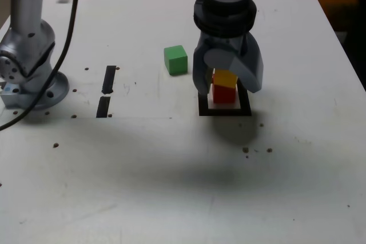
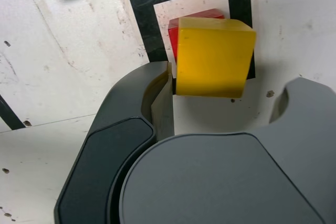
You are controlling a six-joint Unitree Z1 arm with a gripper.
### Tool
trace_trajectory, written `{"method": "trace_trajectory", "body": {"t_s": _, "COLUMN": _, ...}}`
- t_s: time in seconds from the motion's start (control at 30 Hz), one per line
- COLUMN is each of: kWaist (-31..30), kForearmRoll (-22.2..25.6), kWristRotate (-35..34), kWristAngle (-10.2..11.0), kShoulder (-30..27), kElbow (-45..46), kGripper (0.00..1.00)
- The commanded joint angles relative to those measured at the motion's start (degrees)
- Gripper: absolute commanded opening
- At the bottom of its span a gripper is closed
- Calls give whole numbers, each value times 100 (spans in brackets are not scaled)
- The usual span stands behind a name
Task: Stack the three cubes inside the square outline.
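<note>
On the white table point(image 1: 171, 170), centre-right of the exterior view: the gripper point(image 1: 227, 84) stood over a two-cube stack.
Cubes counted: three, one of each colour.
Yellow cube point(image 2: 212, 56): one, resting on top of the red one, sitting slightly askew to it in the wrist view.
Red cube point(image 1: 223, 94): one, at the bottom of the stack, inside the square outline point(image 1: 225, 111); in the wrist view only a thin strip of it showed past the yellow cube.
Green cube point(image 1: 176, 59): one, alone on the table toward the exterior view's left of the stack, outside the outline and apart from the gripper.
Square outline count: one, a black frame with a white centre, its near edge visible below the stack in the exterior view.
Short black bars point(image 1: 106, 91): two, end to end, well to the exterior view's left of the outline.
Arm pose: wrist pointing straight down over the outline, the grey fingers point(image 1: 251, 72) hanging on either side of the yellow cube.
Gripper state: jaws parted; in the wrist view one jaw was just beside the yellow cube's side and the other stood clear of it, so nothing was clamped.
Arm base point(image 1: 26, 67): one silver column at the exterior view's upper left, a black cable point(image 1: 71, 21) trailing past it.
</note>
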Motion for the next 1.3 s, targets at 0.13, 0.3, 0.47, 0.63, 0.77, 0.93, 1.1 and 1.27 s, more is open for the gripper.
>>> {"method": "trace_trajectory", "body": {"t_s": 0.13, "kWaist": 10, "kForearmRoll": 28, "kWristRotate": -51, "kWristAngle": -17, "kShoulder": -236, "kElbow": 60, "kGripper": 92}}
{"method": "trace_trajectory", "body": {"t_s": 0.3, "kWaist": 10, "kForearmRoll": -24, "kWristRotate": -78, "kWristAngle": 24, "kShoulder": -784, "kElbow": 401, "kGripper": 93}}
{"method": "trace_trajectory", "body": {"t_s": 0.47, "kWaist": 18, "kForearmRoll": -66, "kWristRotate": -182, "kWristAngle": 105, "kShoulder": -1289, "kElbow": 768, "kGripper": 94}}
{"method": "trace_trajectory", "body": {"t_s": 0.63, "kWaist": 135, "kForearmRoll": -102, "kWristRotate": -352, "kWristAngle": 245, "kShoulder": -1723, "kElbow": 1084, "kGripper": 95}}
{"method": "trace_trajectory", "body": {"t_s": 0.77, "kWaist": 286, "kForearmRoll": -109, "kWristRotate": -438, "kWristAngle": 278, "kShoulder": -1876, "kElbow": 1269, "kGripper": 96}}
{"method": "trace_trajectory", "body": {"t_s": 0.93, "kWaist": 445, "kForearmRoll": -126, "kWristRotate": -535, "kWristAngle": 320, "kShoulder": -1934, "kElbow": 1426, "kGripper": 98}}
{"method": "trace_trajectory", "body": {"t_s": 1.1, "kWaist": 653, "kForearmRoll": -123, "kWristRotate": -714, "kWristAngle": 434, "kShoulder": -1846, "kElbow": 1528, "kGripper": 99}}
{"method": "trace_trajectory", "body": {"t_s": 1.27, "kWaist": 925, "kForearmRoll": 48, "kWristRotate": -697, "kWristAngle": 370, "kShoulder": -1755, "kElbow": 1502, "kGripper": 99}}
